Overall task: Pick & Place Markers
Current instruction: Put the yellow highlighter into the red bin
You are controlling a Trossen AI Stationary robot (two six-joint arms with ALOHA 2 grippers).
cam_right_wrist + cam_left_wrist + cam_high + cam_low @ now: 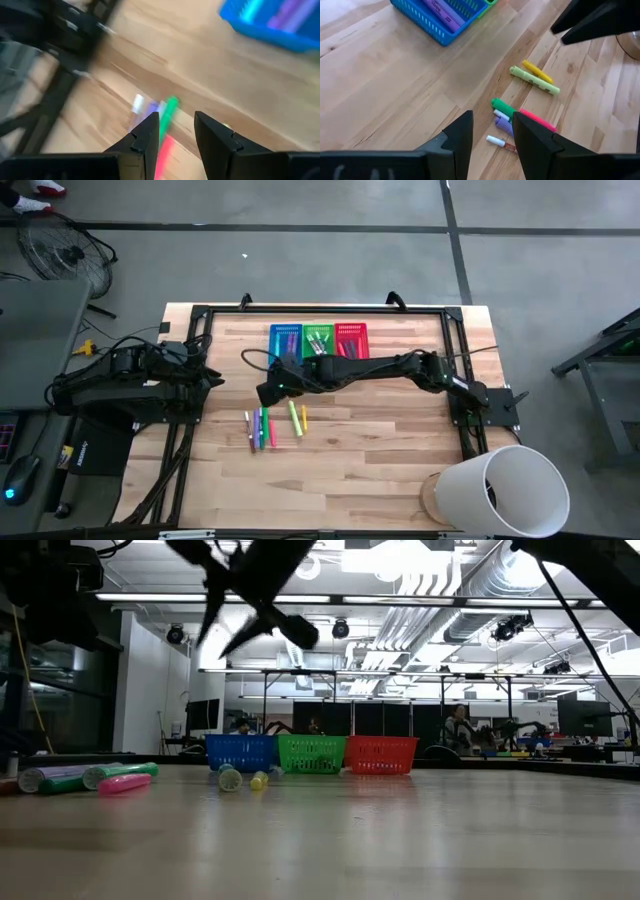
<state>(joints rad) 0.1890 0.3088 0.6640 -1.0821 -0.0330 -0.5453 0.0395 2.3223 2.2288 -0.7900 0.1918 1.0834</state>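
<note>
Two grippers are mine: the right gripper (268, 393), fingers apart with nothing between them, hangs above the table's middle, near the loose thin pen-like markers (262, 427) lying in a cluster on the pale wooden table (380, 450); the left gripper (492, 142), jaws likewise apart and empty, waits at the left edge. Two more markers, one yellow-green (295, 418) and one yellow (304, 417), lie just beside the cluster. Behind stand three small mesh baskets, blue (285, 339), green (318, 338) and red (351, 338) (the blue one already holds purple sticks). My judgement for the step in hand: descend over one marker only, fingers straddling its width, choosing an outer stick so neighbours are not nudged.
</note>
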